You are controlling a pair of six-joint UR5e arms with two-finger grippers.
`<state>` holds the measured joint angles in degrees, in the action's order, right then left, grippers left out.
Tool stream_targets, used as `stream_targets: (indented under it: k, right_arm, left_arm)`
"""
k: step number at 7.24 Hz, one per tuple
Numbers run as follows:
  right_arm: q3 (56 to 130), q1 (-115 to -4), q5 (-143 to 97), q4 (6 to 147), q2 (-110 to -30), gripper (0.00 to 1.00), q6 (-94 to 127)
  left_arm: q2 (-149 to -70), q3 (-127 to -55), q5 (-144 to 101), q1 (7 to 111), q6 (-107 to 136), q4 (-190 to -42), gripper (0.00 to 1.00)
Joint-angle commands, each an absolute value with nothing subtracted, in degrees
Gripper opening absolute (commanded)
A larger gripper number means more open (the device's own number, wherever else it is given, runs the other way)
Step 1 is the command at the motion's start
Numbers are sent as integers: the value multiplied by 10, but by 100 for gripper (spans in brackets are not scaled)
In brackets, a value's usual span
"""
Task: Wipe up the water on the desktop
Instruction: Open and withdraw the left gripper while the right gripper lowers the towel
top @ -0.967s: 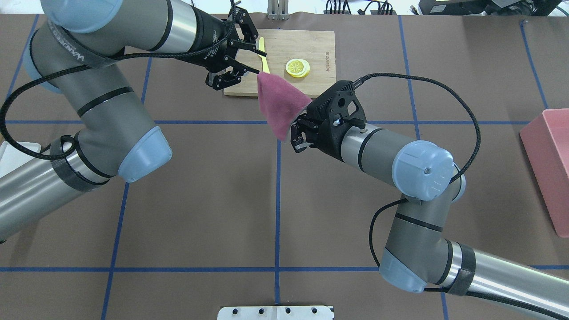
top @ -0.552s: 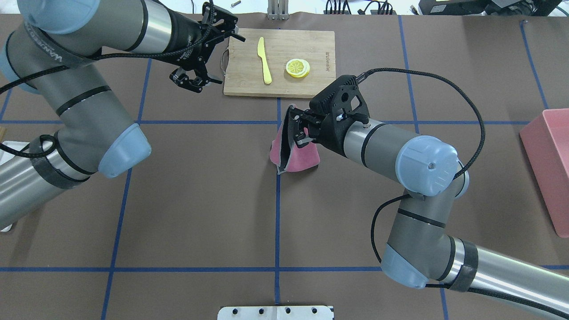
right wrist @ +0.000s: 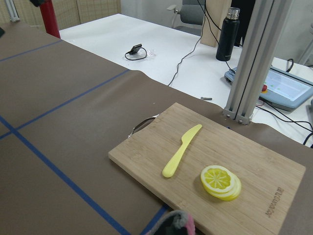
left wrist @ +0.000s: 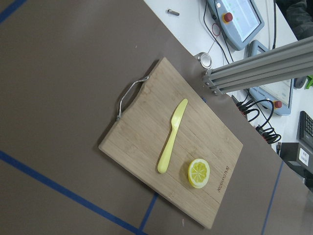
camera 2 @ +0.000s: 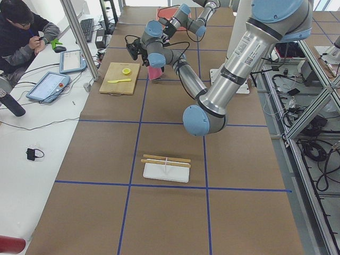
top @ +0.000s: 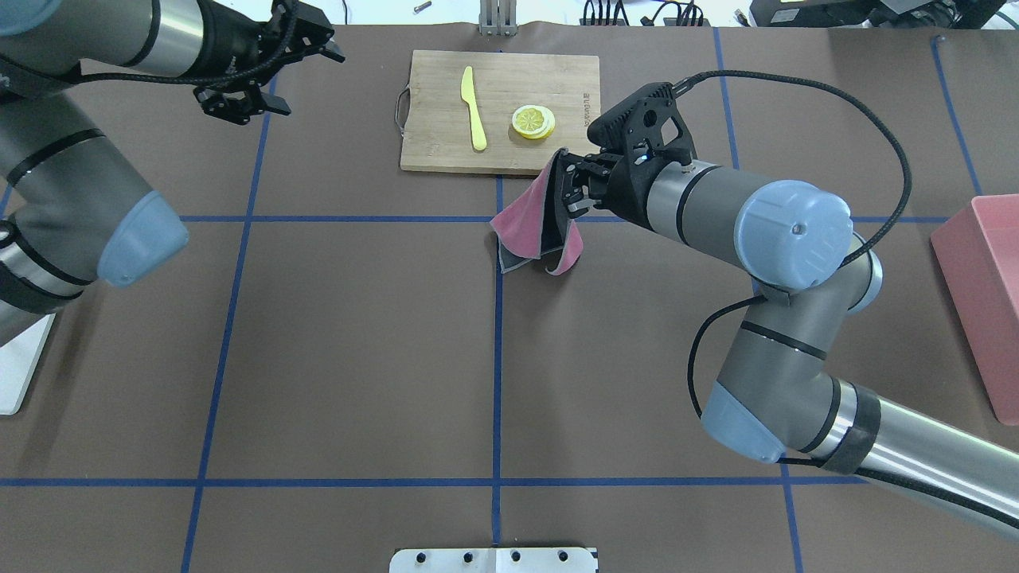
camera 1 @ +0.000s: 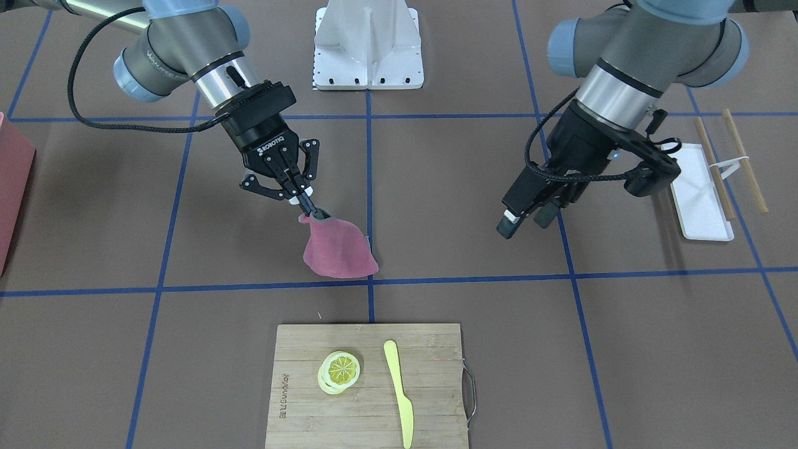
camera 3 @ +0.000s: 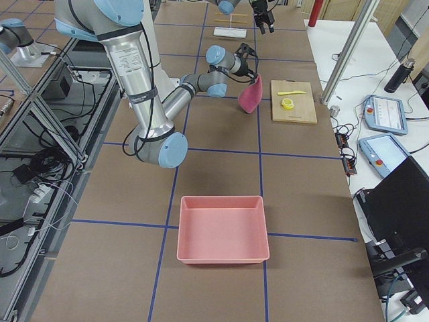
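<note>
Desktop: the brown desktop, crossed by blue tape lines, fills the overhead view from edge to edge.
Right gripper: in the front-facing view you see the right gripper left of centre, pointing down, its fingertips pinched together on the top corner of the pink cloth.
Pink cloth: it hangs in a cone from that pinch, just beside the crossing of tape lines at the centre of the frame. You cannot tell whether its lower edge touches the desktop.
Left gripper: the left gripper sits at the upper left of the overhead view, above the desktop, fingers spread apart and holding nothing.
Cutting board: the bamboo cutting board lies at top centre of the overhead view, near the cloth.
On the board: a yellow knife and, just beside it, lemon slices.
Pink bin: a pink bin at the right edge of the overhead view.
White tray: a white tray at the right of the front-facing view, with two sticks along its right side.
</note>
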<state>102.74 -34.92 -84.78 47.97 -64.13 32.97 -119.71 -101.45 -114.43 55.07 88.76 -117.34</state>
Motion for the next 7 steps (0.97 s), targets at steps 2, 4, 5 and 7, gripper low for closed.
stream_targets:
  k: [2,4,5,7]
  right_arm:
    - [1027,-419,-917,563,-643,0,331]
    - [1028,-467,-966,633,-643,0,344]
    - [1045,-494,-1002,681,-646,0,345]
    - [1132,-507,-1012,817,-670,0,345]
  left_arm:
    - [-1118,-1023,-1143,626,521,-1172,99]
    - [-1054,-1019,-1146,680,323,-1162,99]
    - [-1029,-1018,-1148,715,246,-1137,99]
    - [-1011,-976,-1206,803,109,-1080,99]
